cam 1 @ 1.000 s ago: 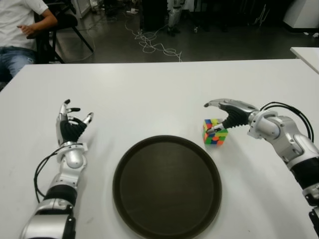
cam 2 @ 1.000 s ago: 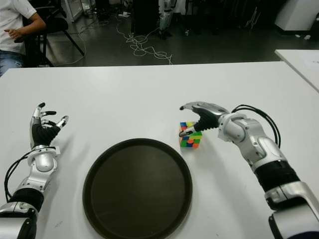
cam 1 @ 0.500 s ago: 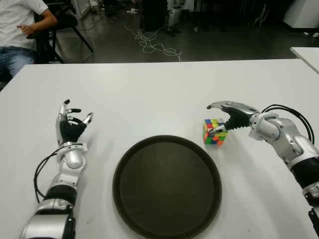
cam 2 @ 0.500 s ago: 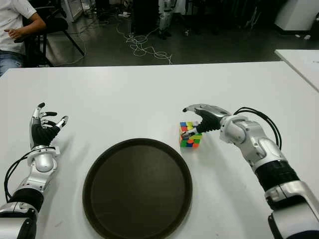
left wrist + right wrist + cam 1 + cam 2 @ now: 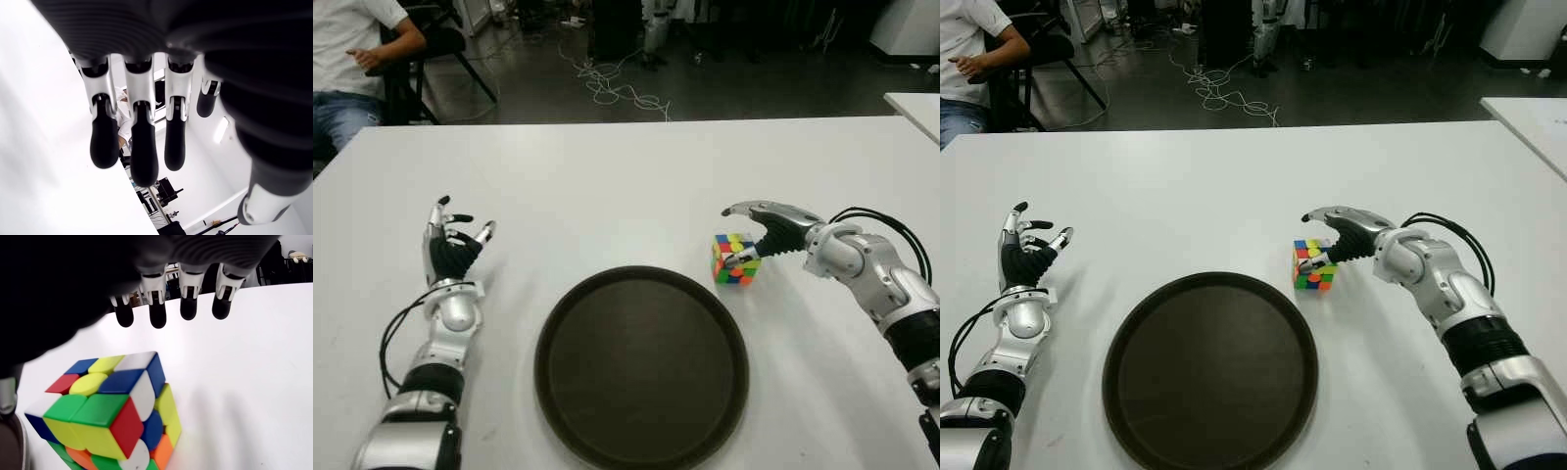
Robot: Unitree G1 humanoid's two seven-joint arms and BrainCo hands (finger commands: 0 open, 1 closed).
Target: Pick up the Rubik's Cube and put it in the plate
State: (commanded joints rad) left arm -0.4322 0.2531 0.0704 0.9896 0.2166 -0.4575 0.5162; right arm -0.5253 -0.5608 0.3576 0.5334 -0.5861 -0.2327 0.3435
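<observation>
One Rubik's Cube, multicoloured, standing on the white bench just beside the upper right rim of the plate, not in it. One plate, round, dark brown, empty, near the front edge of the bench.

Right robot hand: arched over the cube from the right, fingers stretched out above and past its top, thumb tip low at the cube's near side; whether the thumb touches cannot be told. Nothing gripped; the cube sits flat on the bench.

Left robot hand: shows well to the left of the plate, fingers spread and pointing up, holding nothing.

Step in hand, as judged: the reach and pre-grasp on the cube. Next move calls for lowering the palm, curling the fingers down the far face against the thumb, then lifting and carrying left toward the plate's middle.
</observation>
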